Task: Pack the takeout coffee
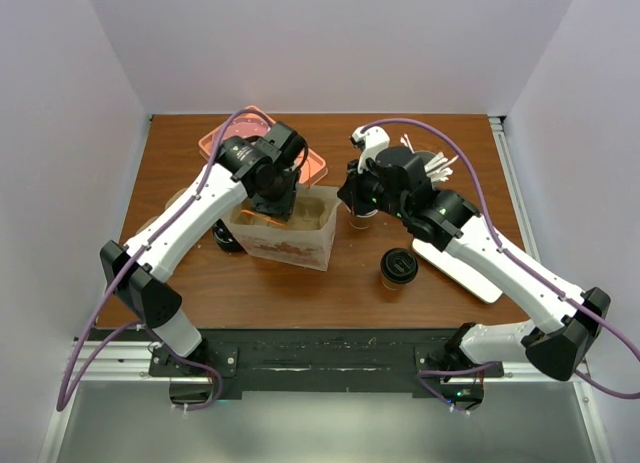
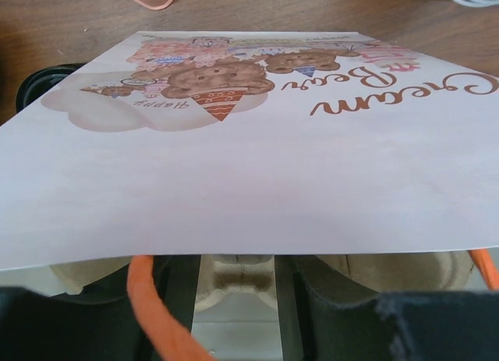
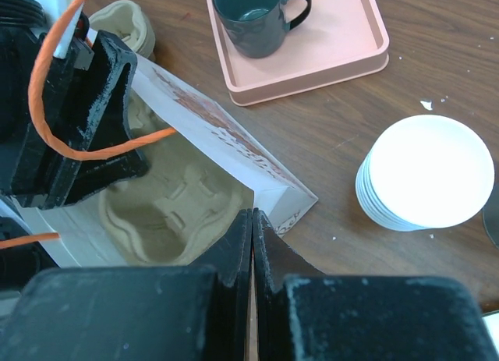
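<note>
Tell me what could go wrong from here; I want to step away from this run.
1. The left gripper holds the cup carrier inside the paper bag. If it slips, the carrier may land crooked in the bag.
2. The right gripper, shut, sits right at the bag's rim. A careless move might crumple or drag it.
3. The takeout coffee stands on the table close to the right arm, where a swing could tip it.

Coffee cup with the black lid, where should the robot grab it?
The cup stands upright, apart from the bag and the white tray. So probably squeeze its brown paper wall just under the lid, coming level from the near side, where the table is bare.
</note>
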Robot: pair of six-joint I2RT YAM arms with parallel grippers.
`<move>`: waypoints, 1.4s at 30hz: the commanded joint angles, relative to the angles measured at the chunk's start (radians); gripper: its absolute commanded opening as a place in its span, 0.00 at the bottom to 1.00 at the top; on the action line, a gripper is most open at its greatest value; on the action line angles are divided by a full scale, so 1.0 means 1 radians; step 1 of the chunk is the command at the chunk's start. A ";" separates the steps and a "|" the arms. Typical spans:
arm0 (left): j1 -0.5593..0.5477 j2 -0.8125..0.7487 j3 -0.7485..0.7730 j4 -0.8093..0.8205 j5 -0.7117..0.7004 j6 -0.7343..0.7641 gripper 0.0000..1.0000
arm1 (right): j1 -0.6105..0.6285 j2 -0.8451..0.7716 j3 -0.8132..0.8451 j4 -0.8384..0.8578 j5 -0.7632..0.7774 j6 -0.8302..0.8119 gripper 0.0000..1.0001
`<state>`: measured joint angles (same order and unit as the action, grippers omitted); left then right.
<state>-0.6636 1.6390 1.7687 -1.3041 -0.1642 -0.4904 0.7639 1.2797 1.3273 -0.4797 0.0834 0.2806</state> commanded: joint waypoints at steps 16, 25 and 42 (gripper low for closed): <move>-0.005 -0.004 -0.084 0.117 -0.051 -0.047 0.36 | -0.003 0.015 0.007 0.038 0.006 0.140 0.00; -0.005 -0.016 -0.032 0.037 0.043 -0.042 0.55 | -0.002 0.029 0.007 0.036 0.021 0.147 0.00; -0.004 -0.103 0.035 -0.009 0.233 -0.080 0.74 | -0.005 0.029 0.003 -0.088 0.065 0.034 0.00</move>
<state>-0.6643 1.5974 1.7878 -1.3029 0.0055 -0.5430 0.7628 1.3087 1.3243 -0.4889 0.1219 0.3534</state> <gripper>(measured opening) 0.732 0.007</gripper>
